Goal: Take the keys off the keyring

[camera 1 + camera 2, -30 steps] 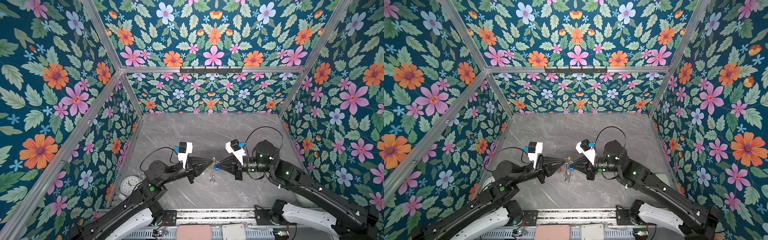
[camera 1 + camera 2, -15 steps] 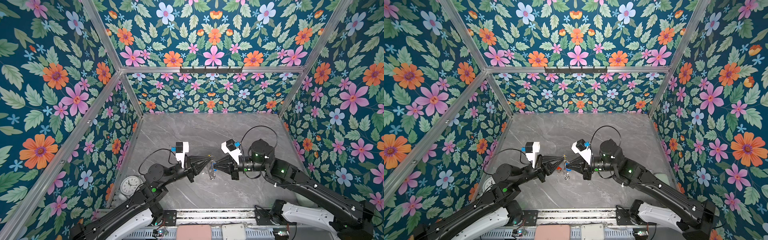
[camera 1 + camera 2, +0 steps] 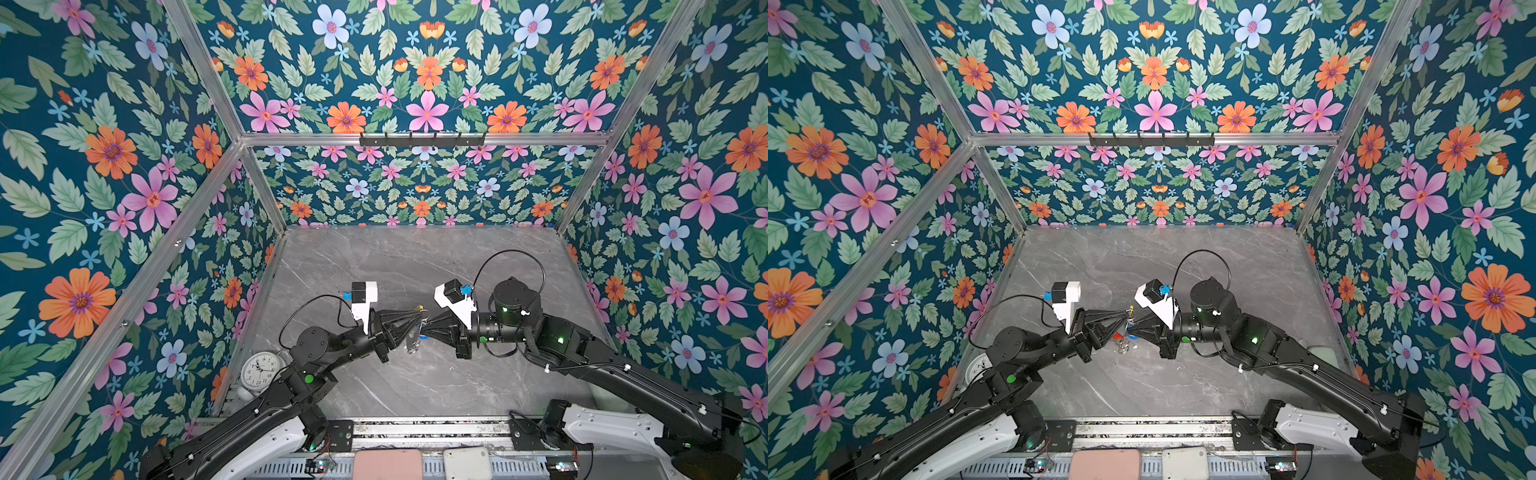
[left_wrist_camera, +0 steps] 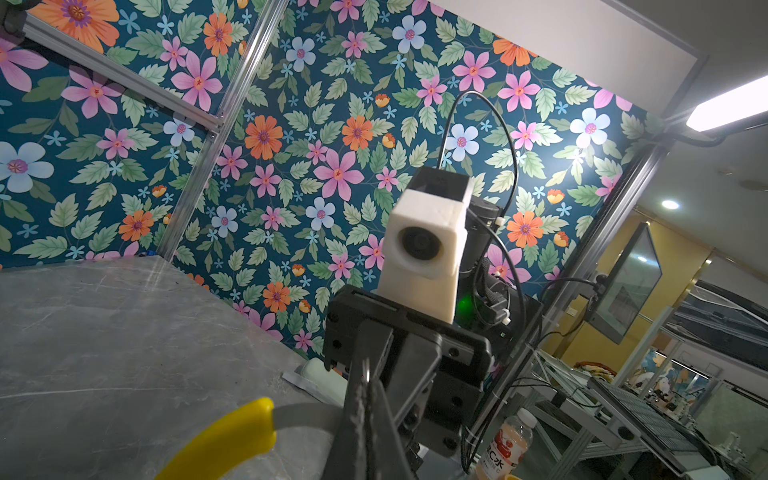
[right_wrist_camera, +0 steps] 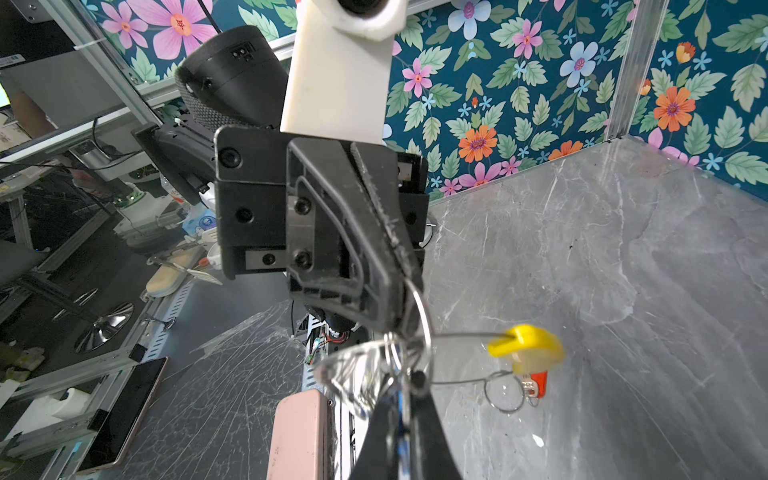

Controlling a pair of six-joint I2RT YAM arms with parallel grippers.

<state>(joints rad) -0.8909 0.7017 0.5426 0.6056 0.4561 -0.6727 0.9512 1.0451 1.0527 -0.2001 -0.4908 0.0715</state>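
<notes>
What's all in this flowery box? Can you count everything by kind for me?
2 tools: left tool, right tool
1 keyring
At least 4 keys: red-tagged key, blue-tagged key, yellow-headed key, plain silver key
1 clock
Total: at least 8

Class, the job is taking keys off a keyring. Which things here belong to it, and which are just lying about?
Job: thin grey metal keyring; small yellow-headed key; small red-tagged key; small blue-tagged key; plain silver key.
Lying about: round white clock; flat pink rectangular pad; small white box.
</notes>
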